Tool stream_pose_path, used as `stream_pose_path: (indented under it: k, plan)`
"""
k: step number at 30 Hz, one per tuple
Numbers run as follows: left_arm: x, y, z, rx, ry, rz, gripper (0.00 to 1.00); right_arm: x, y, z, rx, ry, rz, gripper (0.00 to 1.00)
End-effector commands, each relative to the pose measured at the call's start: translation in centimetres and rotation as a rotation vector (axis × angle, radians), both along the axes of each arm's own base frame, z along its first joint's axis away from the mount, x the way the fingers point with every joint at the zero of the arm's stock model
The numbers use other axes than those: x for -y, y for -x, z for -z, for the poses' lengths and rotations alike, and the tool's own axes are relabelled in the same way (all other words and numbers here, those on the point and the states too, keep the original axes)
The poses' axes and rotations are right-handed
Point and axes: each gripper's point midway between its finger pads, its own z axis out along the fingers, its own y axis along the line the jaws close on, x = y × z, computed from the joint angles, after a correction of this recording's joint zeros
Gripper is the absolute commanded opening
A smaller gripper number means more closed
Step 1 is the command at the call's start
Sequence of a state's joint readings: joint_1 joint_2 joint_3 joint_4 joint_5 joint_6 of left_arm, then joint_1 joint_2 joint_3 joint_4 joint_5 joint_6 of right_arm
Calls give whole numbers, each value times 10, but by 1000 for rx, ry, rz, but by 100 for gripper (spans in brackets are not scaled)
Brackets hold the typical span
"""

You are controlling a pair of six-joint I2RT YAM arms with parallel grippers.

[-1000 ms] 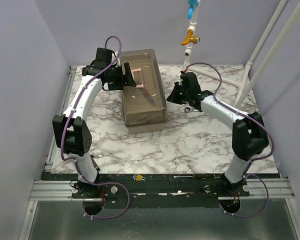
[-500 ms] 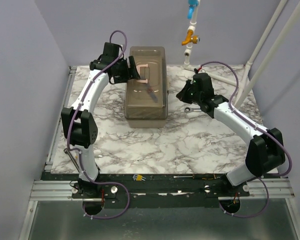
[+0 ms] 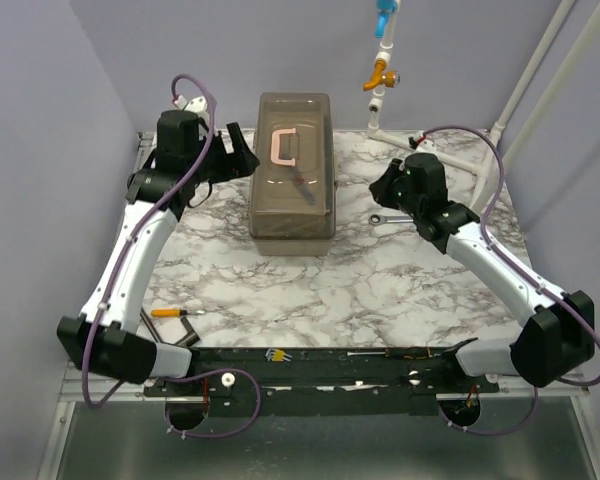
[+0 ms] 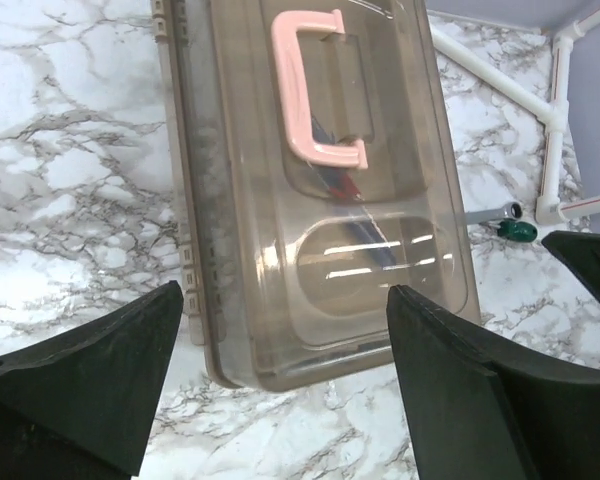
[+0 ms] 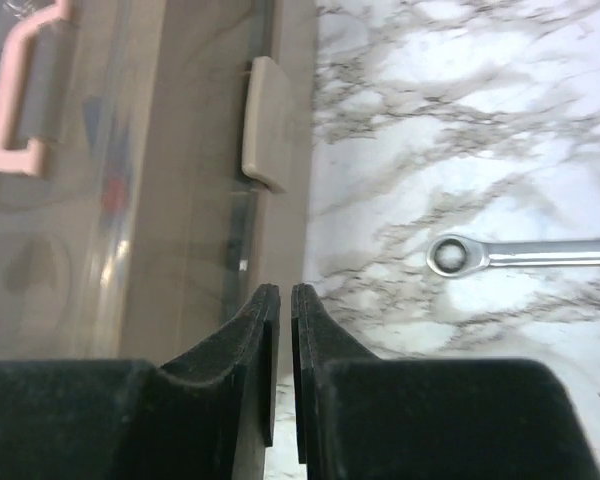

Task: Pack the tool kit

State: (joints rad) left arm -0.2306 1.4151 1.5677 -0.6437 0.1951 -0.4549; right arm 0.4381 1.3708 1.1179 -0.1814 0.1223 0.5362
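The work surface is a white marble-pattern table (image 3: 380, 290) with grey veining. A translucent brown tool case (image 3: 293, 215) lies flat on it at the middle of the far edge. Its long axis runs from the far edge toward the near edge, and its pink handle (image 3: 283, 147) sits on top near the middle. A chrome wrench (image 5: 520, 255) lies on the surface just right of the case, not touching it, ring end toward the case. An orange-handled screwdriver (image 3: 175, 313) lies near the near-left corner, roughly parallel to the near edge. White pipe framing (image 3: 460, 160) rests across the far-right corner.
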Motion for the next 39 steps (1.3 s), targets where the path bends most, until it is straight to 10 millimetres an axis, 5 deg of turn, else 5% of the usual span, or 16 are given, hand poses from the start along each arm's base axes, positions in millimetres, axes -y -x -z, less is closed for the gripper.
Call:
stream_pose_path:
  k: [1,2,3,5,13,18,26,34,39]
  plan:
    - [-22,20,22,47,-4,-119,94,37,10,1,55,66,137,35]
    - [-28,27,28,64,7,-149,99,45,14,7,52,72,167,72]
    - [-32,33,39,69,12,-174,99,51,16,9,67,74,193,87]
    - [-42,43,54,98,41,-234,99,63,24,21,73,96,230,99]
    - [-79,66,111,223,28,-403,99,115,33,59,147,237,398,100]
    - [-117,62,124,344,-169,-512,99,120,36,69,302,187,293,99]
    - [-151,48,138,394,-441,-589,99,159,18,87,317,304,351,98]
    - [-156,29,165,456,-417,-566,99,181,13,119,362,331,385,99]
    - [-161,26,161,501,-391,-517,98,185,6,134,362,332,384,97]
